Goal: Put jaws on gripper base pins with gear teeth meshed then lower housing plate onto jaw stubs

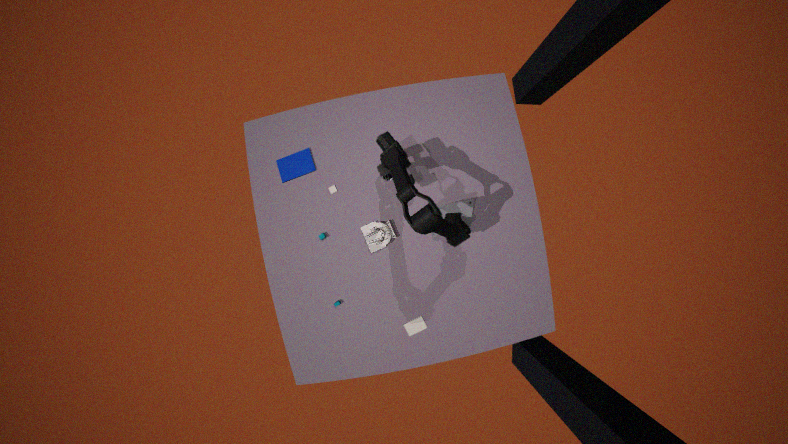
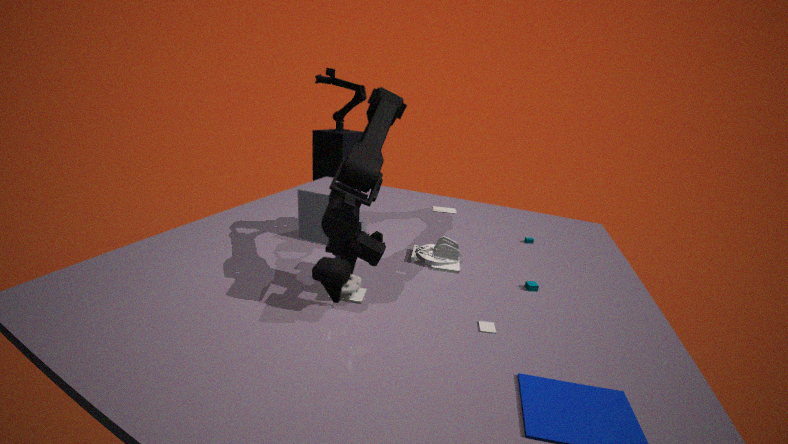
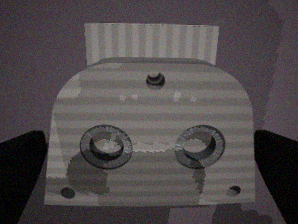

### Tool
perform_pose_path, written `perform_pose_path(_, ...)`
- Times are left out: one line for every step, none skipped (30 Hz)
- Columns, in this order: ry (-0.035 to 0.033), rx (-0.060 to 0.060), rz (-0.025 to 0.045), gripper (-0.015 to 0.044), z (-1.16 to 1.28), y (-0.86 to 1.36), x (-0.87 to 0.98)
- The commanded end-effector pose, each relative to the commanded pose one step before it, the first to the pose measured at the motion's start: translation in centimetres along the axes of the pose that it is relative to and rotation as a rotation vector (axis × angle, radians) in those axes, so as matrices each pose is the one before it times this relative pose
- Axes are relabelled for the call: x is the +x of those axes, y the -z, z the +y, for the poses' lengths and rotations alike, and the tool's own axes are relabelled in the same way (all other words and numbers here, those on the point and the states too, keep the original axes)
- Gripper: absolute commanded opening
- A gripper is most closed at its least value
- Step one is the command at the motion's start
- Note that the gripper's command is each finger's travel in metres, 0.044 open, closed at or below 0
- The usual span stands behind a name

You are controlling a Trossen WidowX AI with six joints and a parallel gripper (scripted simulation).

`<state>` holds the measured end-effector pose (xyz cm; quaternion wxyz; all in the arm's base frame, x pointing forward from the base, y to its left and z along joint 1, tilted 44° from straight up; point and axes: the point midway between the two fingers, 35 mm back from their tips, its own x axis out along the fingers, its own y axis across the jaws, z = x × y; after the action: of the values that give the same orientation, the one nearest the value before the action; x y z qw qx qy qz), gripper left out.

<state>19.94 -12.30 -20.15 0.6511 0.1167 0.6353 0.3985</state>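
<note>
The housing plate (image 3: 152, 112) (image 2: 351, 282) is pale, with a rounded edge, two ringed openings and three small holes. It rests on a low pale stand (image 3: 150, 42) (image 2: 358, 296). My gripper (image 3: 151, 141) (image 2: 338, 293) is open, its dark fingertips low on either side of the plate, with nothing gripped. In the top view the arm hides the plate and the fingers. The white gripper base (image 1: 374, 247) (image 2: 451, 266) stands apart on the table, with curved jaw-like pieces on top and an upright grey piece. Their teeth are too small to judge.
A blue panel (image 1: 296, 165) (image 2: 579, 410), a small white square (image 1: 332, 189) (image 2: 486, 327), a white rectangle (image 1: 415, 325) (image 2: 444, 209) and two teal pieces (image 1: 323, 236) (image 2: 531, 286) (image 1: 338, 303) (image 2: 529, 239) lie on the table. A grey block (image 2: 312, 215) stands behind the arm.
</note>
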Motion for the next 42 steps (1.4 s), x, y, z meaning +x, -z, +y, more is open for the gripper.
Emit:
perform_pose_path(-0.00135,0.0050,-0.00581,0.0440,0.022,-0.066,0.068)
perform_pose_path(0.00000,0.0000,0.00000,0.0440,0.000,0.000,0.000)
perform_pose_path(0.00000,0.0000,0.00000,0.0440,0.000,0.000,0.014)
perform_pose_path(0.00001,0.0000,0.00000,0.0440,-0.001,-0.001,0.036)
perform_pose_path(0.00000,0.0000,0.00000,0.0440,0.000,0.000,0.014)
perform_pose_path(0.00000,0.0000,0.00000,0.0440,0.000,0.000,0.000)
perform_pose_path(0.00000,0.0000,0.00000,0.0440,0.000,0.000,0.000)
perform_pose_path(0.00000,0.0000,0.00000,0.0440,0.000,0.000,0.000)
perform_pose_path(0.00000,0.0000,0.00000,0.0440,0.000,0.000,0.000)
perform_pose_path(0.00000,0.0000,0.00000,0.0440,0.000,0.000,0.000)
perform_pose_path(0.00000,0.0000,0.00000,0.0440,0.000,0.000,0.000)
perform_pose_path(0.00000,0.0000,0.00000,0.0440,0.000,0.000,0.000)
perform_pose_path(0.00137,-0.0050,0.00580,0.0433,-0.023,0.065,-0.068)
perform_pose_path(0.00000,0.0000,0.00000,0.0427,0.000,0.000,0.000)
perform_pose_path(0.00000,0.0000,0.00000,0.0420,0.000,0.000,0.000)
perform_pose_path(0.00000,0.0000,0.00000,0.0413,0.000,0.000,0.000)
perform_pose_path(0.00000,0.0000,0.00000,0.0407,0.000,0.000,0.000)
perform_pose_path(0.00000,0.0000,0.00000,0.0400,0.000,0.000,0.000)
perform_pose_path(0.00000,0.0000,0.00000,0.0393,0.000,0.000,0.000)
perform_pose_path(0.00000,0.0000,0.00000,0.0387,0.000,0.000,0.000)
perform_pose_path(0.00000,0.0000,0.00000,0.0380,0.000,0.000,0.000)
perform_pose_path(0.00000,0.0000,0.00000,0.0373,0.000,0.000,0.000)
perform_pose_path(0.00000,0.0000,0.00000,0.0367,0.000,0.000,0.000)
perform_pose_path(0.00000,0.0000,0.00000,0.0360,0.000,0.000,0.000)
perform_pose_path(0.00000,0.0000,0.00000,0.0353,0.000,0.000,0.000)
perform_pose_path(0.00000,0.0000,0.00000,0.0351,0.000,0.000,0.000)
perform_pose_path(0.00000,0.0000,0.00000,0.0351,0.000,0.000,0.000)
perform_pose_path(0.00000,0.0000,0.00000,0.0351,0.000,0.000,0.000)
perform_pose_path(0.00000,0.0000,0.00000,0.0351,0.000,0.000,0.000)
perform_pose_path(0.00000,0.0000,0.00000,0.0351,0.000,0.000,0.000)
perform_pose_path(0.00000,0.0000,0.00000,0.0351,0.000,0.000,0.000)
perform_pose_path(0.00000,0.0000,0.00000,0.0351,0.000,0.000,0.000)
perform_pose_path(0.00000,0.0000,0.00000,0.0351,0.000,0.000,0.000)
perform_pose_path(0.00000,0.0000,0.00000,0.0351,0.000,0.000,0.000)
perform_pose_path(0.00000,0.0000,0.00000,0.0351,0.000,0.000,0.000)
perform_pose_path(0.00002,0.0000,-0.00003,0.0351,-0.006,-0.003,-0.050)
perform_pose_path(0.00006,0.0001,-0.00008,0.0351,-0.017,-0.008,-0.150)
perform_pose_path(0.00009,0.0002,-0.00014,0.0351,-0.027,-0.013,-0.250)
perform_pose_path(0.00010,0.0003,-0.00017,0.0351,-0.030,-0.014,-0.310)
perform_pose_path(0.00009,0.0003,-0.00017,0.0351,-0.028,-0.013,-0.311)
perform_pose_path(0.00008,0.0003,-0.00017,0.0351,-0.025,-0.011,-0.312)
perform_pose_path(0.00007,0.0003,-0.00017,0.0351,-0.022,-0.010,-0.313)
